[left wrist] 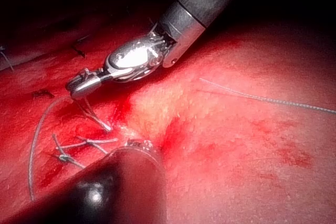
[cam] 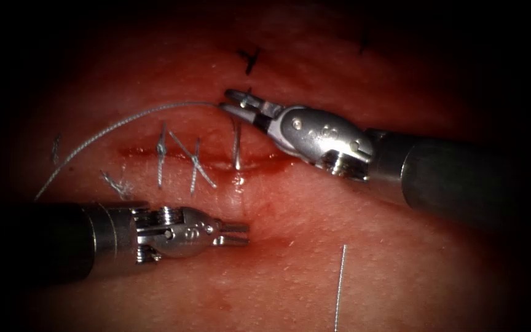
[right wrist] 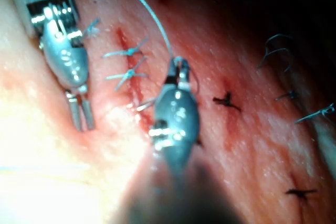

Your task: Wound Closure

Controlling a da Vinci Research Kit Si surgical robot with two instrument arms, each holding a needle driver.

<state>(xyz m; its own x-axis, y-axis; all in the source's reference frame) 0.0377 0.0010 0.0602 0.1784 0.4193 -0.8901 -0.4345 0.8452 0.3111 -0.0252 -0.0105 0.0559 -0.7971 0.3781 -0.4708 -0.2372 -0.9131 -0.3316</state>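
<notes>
Nearest you in the endoscope view, a loose strand of thread [cam: 340, 286] lies on the tissue [cam: 401, 270] below the cut. Just above it on the left, your left gripper [cam: 236, 234] rests low over the tissue below the cut [cam: 216, 161], its jaws slightly parted and grasping nothing; in the right wrist view the two fingers [right wrist: 80, 113] stand apart with bare tissue between them.

Your right gripper [cam: 233, 102] sits above the cut, near its right end. Its jaws look nearly closed around the end of the long thread [cam: 112, 130], which leaves the tips and arcs away to the left, dropping past the left end of the cut toward the left tool's shaft. In the right wrist view that same strand runs straight into the jaw tips [right wrist: 177, 65].

Stitches [cam: 179, 157] already cross the cut: one at the left and a crossed pair in the middle; the needle stands upright in the cut just beneath your right gripper. Red fluid [cam: 265, 161] pools along the cut line.
</notes>
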